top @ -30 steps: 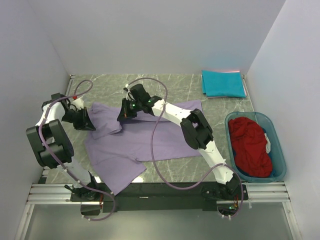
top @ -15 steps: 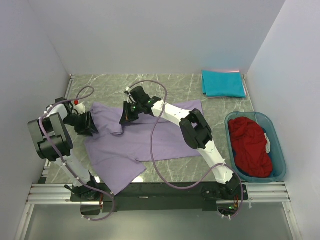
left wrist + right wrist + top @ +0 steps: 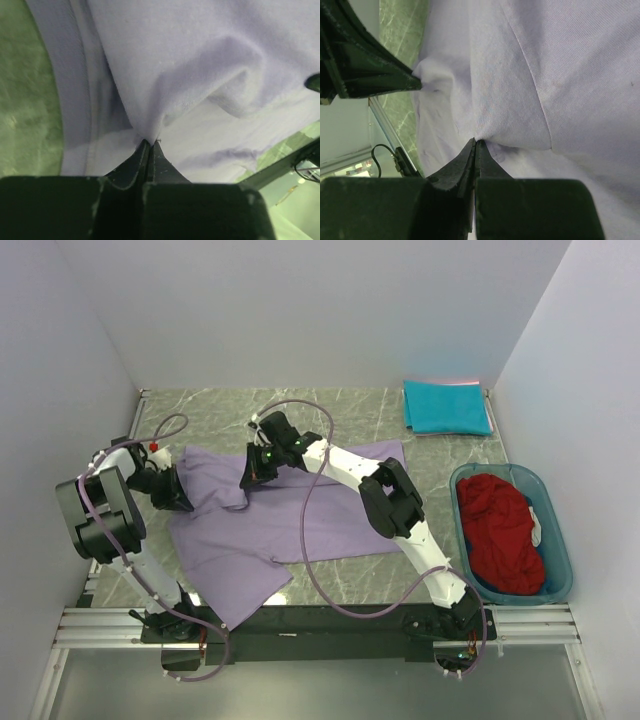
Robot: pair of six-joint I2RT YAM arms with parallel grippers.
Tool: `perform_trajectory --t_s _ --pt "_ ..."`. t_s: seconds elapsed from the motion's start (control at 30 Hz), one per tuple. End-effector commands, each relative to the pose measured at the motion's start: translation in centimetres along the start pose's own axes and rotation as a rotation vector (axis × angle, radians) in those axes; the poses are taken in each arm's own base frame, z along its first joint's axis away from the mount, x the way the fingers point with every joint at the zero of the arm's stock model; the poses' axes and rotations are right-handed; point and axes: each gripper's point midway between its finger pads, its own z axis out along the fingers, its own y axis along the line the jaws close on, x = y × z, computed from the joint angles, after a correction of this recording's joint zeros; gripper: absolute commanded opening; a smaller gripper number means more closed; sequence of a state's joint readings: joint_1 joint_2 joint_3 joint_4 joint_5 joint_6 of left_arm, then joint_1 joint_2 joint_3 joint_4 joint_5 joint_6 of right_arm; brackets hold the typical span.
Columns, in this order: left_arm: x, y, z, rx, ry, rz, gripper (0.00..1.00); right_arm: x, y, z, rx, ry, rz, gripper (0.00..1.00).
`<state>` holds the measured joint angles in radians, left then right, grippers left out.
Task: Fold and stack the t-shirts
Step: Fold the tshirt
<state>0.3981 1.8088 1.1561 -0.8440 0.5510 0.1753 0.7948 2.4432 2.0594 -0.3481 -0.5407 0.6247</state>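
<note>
The left gripper [image 3: 150, 147] and right gripper [image 3: 474, 146] each pinch a soft, fine-knit fold of the lavender shirt [image 3: 310, 515], puckering it. The shirt sprawls rumpled over the green marbled table [image 3: 220, 410].

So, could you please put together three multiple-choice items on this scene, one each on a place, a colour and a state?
1. Where is the dark red t-shirt? A on a shelf; B in the bin; C on the floor.
2. What colour is the folded t-shirt at the far right corner? A teal; B yellow; C black.
3. The left gripper is: A wide open; B holding a cable; C shut on the lavender t-shirt.
Answers: 1 B, it is heaped inside the bin; 2 A, plainly teal in the top view; 3 C, its jaws meet on lavender cloth in the left wrist view.
</note>
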Motion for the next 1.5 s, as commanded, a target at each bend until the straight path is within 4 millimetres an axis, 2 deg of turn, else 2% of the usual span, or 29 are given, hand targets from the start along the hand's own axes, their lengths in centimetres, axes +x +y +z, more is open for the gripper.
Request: perform_trajectory --t_s 0.0,0.23,0.63,1.0,1.17,1.3,1.47 --pt "-0.5 -2.1 -2.8 0.019 -0.042 0.032 0.01 -1.6 1.6 -0.9 -0.018 -0.040 -0.052 0.00" --pt "0.6 -3.1 -4.3 0.019 -0.032 0.002 0.01 -1.6 1.6 -1.5 0.001 -0.036 -0.057 0.00" --pt "2.3 -1.2 -2.2 -0.017 0.070 -0.064 0.01 -0.9 0.2 -1.1 0.071 0.001 -0.101 0.00" --pt "3.0 -1.1 -2.5 -0.031 0.144 0.020 0.01 0.7 -0.2 0.1 0.098 0.046 -0.132 0.00" --pt "4.5 -1.3 -2.9 -0.022 0.202 0.064 0.01 0.7 -0.1 0.1 0.112 0.039 -0.160 0.00" --pt "6.6 -1.3 -1.9 0.007 0.273 0.068 0.01 0.3 -0.1 0.0 0.128 0.022 -0.176 0.00" --pt "7.0 -0.9 -1.3 0.004 0.281 0.059 0.01 0.4 -0.3 -0.2 0.140 0.027 -0.186 0.00"
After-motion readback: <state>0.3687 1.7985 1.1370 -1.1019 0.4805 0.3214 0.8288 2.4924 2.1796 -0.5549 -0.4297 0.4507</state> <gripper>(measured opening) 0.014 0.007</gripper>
